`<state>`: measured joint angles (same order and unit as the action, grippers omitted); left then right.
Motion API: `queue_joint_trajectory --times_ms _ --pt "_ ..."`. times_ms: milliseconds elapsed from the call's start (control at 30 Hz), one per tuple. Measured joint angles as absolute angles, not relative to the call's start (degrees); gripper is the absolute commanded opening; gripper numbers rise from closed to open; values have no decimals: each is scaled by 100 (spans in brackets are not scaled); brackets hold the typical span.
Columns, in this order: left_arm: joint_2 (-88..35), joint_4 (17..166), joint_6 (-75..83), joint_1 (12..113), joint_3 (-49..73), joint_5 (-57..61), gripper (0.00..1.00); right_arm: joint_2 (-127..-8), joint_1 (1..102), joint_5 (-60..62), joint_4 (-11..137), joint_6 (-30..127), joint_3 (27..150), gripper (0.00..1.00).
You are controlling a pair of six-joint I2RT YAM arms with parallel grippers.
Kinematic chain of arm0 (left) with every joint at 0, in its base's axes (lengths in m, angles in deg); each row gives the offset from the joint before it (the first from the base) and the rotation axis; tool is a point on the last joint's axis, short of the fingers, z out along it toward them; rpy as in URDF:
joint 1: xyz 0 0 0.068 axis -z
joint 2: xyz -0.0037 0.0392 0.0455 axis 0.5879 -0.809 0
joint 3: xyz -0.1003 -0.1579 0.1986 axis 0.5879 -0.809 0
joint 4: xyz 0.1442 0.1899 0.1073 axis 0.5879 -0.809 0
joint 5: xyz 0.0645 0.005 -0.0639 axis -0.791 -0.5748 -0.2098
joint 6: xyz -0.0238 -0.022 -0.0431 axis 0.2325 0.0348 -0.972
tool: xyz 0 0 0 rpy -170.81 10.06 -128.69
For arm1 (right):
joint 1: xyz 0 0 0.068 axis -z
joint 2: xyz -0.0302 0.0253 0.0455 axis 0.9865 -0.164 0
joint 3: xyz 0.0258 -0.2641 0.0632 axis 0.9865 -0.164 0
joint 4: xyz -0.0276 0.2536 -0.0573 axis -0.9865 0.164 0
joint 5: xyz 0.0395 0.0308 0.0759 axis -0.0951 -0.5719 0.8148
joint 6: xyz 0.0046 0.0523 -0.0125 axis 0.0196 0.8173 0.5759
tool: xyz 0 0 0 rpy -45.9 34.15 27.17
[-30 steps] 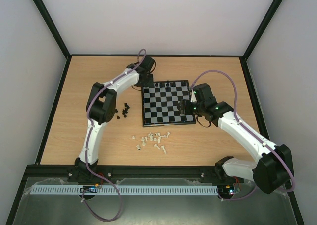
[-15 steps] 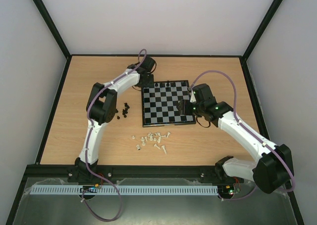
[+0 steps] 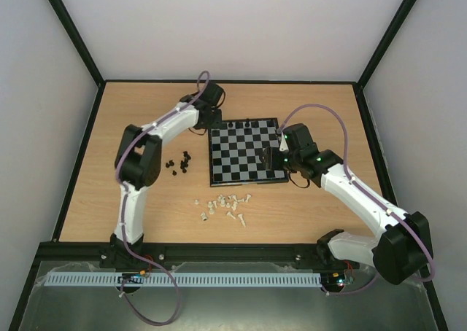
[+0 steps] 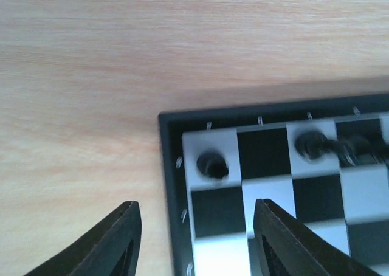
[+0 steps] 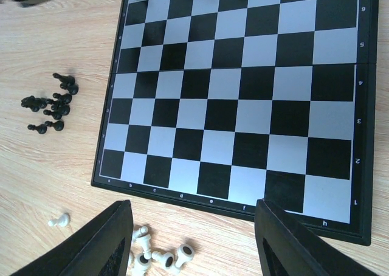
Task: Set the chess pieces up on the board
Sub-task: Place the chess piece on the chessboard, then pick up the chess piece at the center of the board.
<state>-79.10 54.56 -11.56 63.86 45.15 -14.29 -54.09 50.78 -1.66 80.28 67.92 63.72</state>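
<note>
The board [image 3: 244, 151] lies flat mid-table, with a few black chess pieces [image 3: 250, 122] along its far row. In the left wrist view a black piece [image 4: 213, 165] stands alone on the white corner square, and others [image 4: 311, 144] stand further along. My left gripper [image 4: 194, 242] is open just behind that corner piece, holding nothing; from above it [image 3: 211, 118] hangs at the board's far-left corner. My right gripper [image 5: 191, 245] is open and empty over the board's near edge [image 5: 231, 208]; from above it [image 3: 269, 157] sits at the board's right side.
Loose black pieces [image 3: 181, 163] cluster left of the board, also visible from the right wrist [image 5: 51, 106]. Cream pieces [image 3: 226, 205] lie scattered in front of the board, some toppled [image 5: 158, 255]. Black rails edge the wooden table.
My left gripper has opened and let go of a black piece, which now stands on the corner square; its elbow swung left. The right arm barely moved.
</note>
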Motion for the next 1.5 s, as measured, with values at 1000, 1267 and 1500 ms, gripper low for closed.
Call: queue_joint_trajectory --times_ms 1000,1267,1500 --pt "-4660 6936 -1309 5759 178 -1556 39 -5754 4755 -301 7998 6768 6350 56" --pt "-5064 6962 -1137 5759 240 -1276 32 -5813 4693 -321 7996 6766 6350 56" --pt "-5130 6969 -1075 5759 242 -1265 26 -5828 4674 -343 7996 6766 6350 56"
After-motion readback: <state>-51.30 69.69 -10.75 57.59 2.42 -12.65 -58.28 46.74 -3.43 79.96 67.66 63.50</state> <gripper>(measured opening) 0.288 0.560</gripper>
